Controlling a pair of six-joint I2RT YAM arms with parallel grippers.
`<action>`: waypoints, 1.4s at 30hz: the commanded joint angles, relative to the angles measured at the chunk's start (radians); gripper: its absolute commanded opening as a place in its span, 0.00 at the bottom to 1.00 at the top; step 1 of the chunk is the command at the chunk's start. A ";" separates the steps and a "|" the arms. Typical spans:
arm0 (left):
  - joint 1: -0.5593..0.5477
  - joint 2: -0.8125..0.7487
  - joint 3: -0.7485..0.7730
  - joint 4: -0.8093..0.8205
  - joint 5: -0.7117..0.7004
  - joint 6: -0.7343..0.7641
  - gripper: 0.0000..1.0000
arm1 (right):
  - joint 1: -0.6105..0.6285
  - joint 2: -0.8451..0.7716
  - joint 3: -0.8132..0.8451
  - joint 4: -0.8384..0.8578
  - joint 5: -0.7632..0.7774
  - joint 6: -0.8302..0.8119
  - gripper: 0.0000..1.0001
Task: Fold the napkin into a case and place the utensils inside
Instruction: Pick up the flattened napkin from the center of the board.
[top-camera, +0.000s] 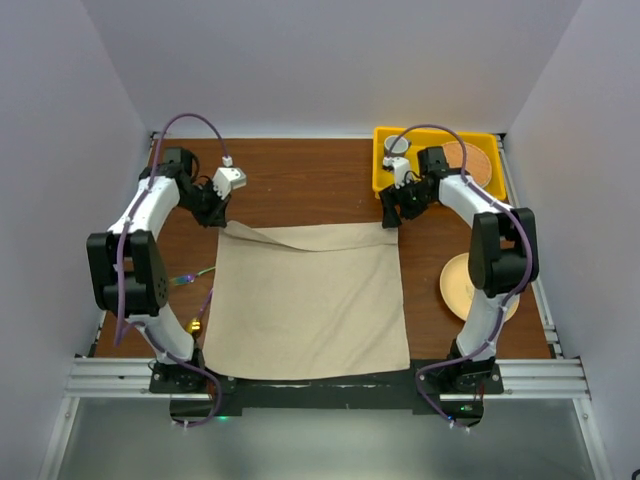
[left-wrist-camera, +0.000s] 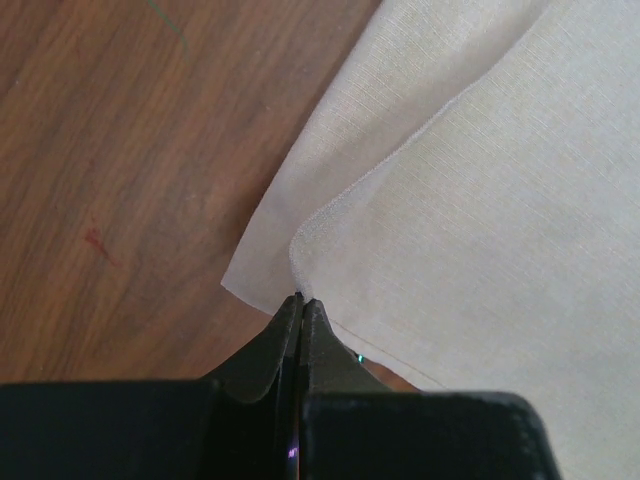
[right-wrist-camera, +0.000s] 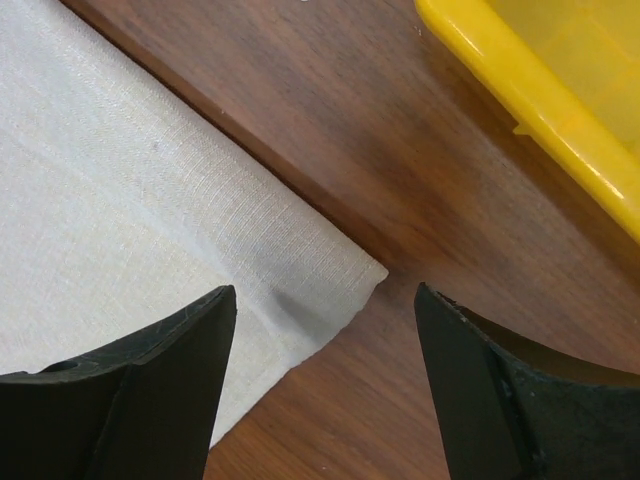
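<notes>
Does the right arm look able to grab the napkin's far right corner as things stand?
Probably yes. The right gripper is open, its jaws either side of the napkin corner, and the yellow bin sits apart on the table.

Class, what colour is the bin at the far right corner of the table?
Plain bright yellow. The bin shows best in the top external view.

Two white-shelled arms with black joints: left arm, right arm. Thin purple cables on each. Matte black tapered fingers. Black base plates at table's near edge.
</notes>
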 joint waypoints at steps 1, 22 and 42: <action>0.004 0.066 0.099 0.027 0.022 -0.054 0.00 | -0.006 0.008 0.071 -0.086 -0.026 -0.030 0.73; 0.009 0.273 0.275 -0.029 0.048 -0.127 0.00 | -0.009 -0.475 -0.487 0.211 -0.149 -1.027 0.81; 0.009 0.285 0.265 0.001 0.033 -0.153 0.00 | -0.001 -0.438 -0.682 0.523 -0.195 -1.417 0.66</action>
